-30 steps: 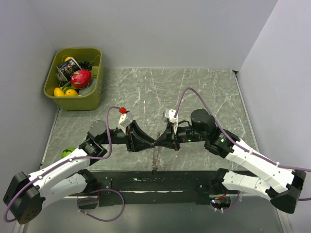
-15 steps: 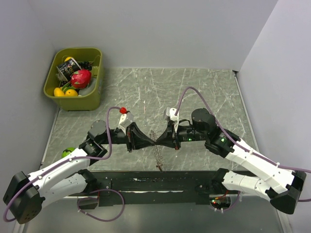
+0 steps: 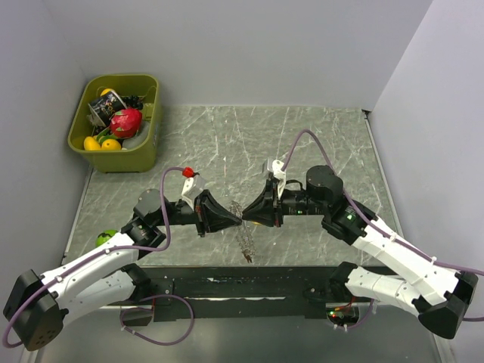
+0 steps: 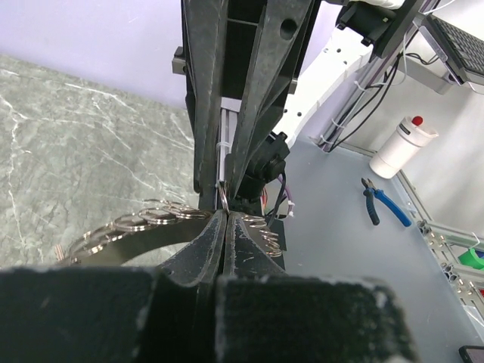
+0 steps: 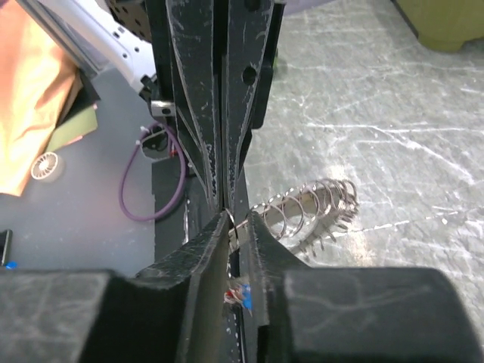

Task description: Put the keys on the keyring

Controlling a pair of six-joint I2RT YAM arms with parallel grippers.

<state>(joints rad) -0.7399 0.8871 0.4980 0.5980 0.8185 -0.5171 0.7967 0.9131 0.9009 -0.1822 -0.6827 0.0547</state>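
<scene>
Keyring (image 4: 144, 221) of shiny loops pinched in closed left hand (image 4: 225, 216); right hand (image 5: 238, 224) ajar.

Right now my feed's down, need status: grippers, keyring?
Left gripper shut on keyring. Right gripper slightly open around it. Keyring hangs between them. No obstruction seen.

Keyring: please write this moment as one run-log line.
left gripper: shut on keyring | right gripper: slightly open around its wire

No legible text on any of my cams. The can (image 3: 101, 108) in the green bin (image 3: 113, 160) has a printed label, too small to read. Nothing readable on the white bottle (image 4: 401, 147) in my left wrist view.
</scene>
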